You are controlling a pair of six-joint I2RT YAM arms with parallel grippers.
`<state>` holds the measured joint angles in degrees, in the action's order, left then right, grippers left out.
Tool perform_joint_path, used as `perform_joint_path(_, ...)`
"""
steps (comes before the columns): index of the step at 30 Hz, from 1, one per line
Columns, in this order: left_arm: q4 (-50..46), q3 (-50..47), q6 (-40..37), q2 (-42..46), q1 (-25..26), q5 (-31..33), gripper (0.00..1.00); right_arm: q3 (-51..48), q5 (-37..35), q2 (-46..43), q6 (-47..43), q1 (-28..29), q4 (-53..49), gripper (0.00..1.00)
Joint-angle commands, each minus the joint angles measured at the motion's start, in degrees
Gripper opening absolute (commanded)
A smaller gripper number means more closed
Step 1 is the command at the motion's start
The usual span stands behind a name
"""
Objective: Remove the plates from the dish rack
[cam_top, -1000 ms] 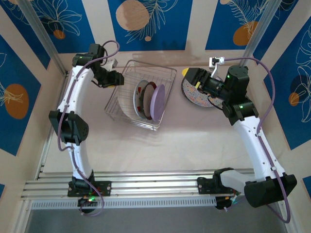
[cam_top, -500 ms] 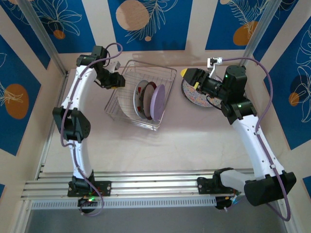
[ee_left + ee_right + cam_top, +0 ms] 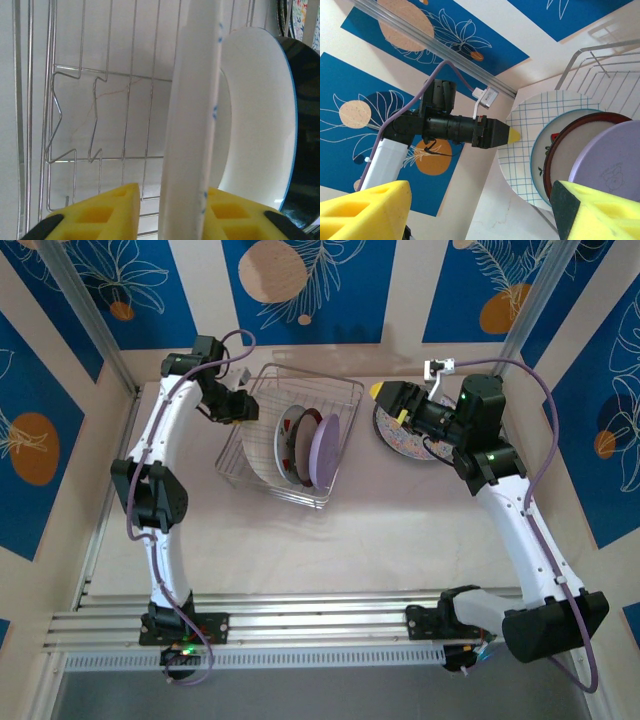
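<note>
Roughly a fifth of the job looks done: one speckled plate [image 3: 400, 440] lies flat on the desk [image 3: 400, 530], right of the dish rack [image 3: 345, 415]. Four plates, as far as I can count, stand on edge inside it: one grid plate [image 3: 192, 125], one strawberry plate [image 3: 540, 155], one dark-rimmed plate [image 3: 570, 150] and one lilac plate [image 3: 610, 165]. The left fingers [image 3: 100, 215] are parted and straddle the grid plate's rim without visibly clamping it, while the right fingers [image 3: 365, 210] gape wide and empty above the speckled plate.
</note>
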<state>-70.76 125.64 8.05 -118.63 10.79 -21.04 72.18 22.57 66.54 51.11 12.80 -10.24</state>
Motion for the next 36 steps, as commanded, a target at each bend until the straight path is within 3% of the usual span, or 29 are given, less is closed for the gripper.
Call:
perform_joint_path(1, -0.28, 1.83, -1.64, -0.57, 0.88, -1.37, 0.25, -0.90, 0.64, 0.08, 0.28, 0.40, 0.04, 0.75)
perform_joint_path(16, -0.74, 1.81, -1.55, 1.60, 1.44, 0.29, 0.05, -0.91, 0.20, 0.23, 0.89, 0.76, -0.04, 0.75)
perform_joint_path(27, -1.51, 3.82, -0.59, 3.13, 1.85, 1.95, 0.00, -0.64, -0.06, 0.74, 1.16, 1.26, 0.19, 0.75)
perform_joint_path(36, -5.99, 10.20, -0.10, 4.07, 2.36, 10.84, 0.00, -0.04, -0.15, 1.13, 1.14, 1.51, 0.28, 0.75)
